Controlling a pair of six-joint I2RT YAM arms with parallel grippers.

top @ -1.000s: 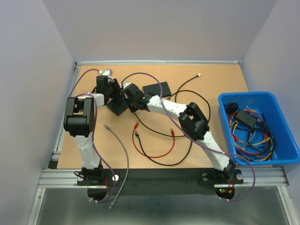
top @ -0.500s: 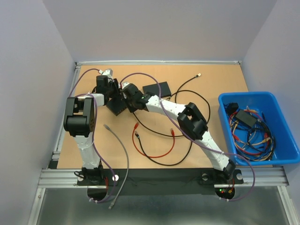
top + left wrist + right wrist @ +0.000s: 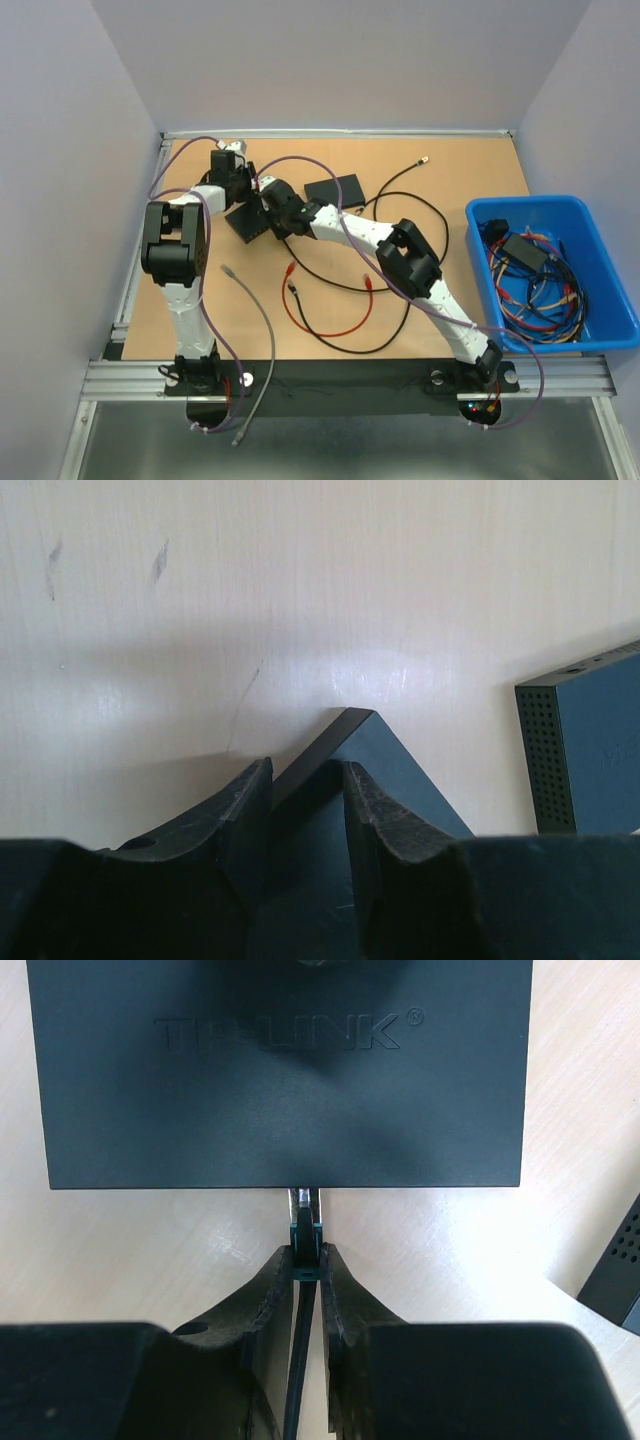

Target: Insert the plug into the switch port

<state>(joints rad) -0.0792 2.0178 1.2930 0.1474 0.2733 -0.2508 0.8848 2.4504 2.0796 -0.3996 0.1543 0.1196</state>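
Plug (image 3: 303,1225) sat pinched in the right gripper (image 3: 305,1260), tip at the switch (image 3: 280,1090) edge, near its middle. I'd push straight, no twisting. Left gripper (image 3: 305,780) straddled its corner, jaws narrow, grip unclear.

I work over a light wooden table (image 3: 460,170) that sits in a pale grey enclosure: a plain back wall (image 3: 340,60) and a side wall to my left (image 3: 60,200) and my right (image 3: 590,100), none with a window. A thin metal strip (image 3: 340,132) runs along the far edge of the board, and an aluminium rail (image 3: 350,372) crosses the near edge. Below that rail lies a dull grey surface (image 3: 350,440). The light is even and soft. Up close the wood shows a few dark scuff marks (image 3: 55,555) and a bright patch of glare (image 3: 370,675).
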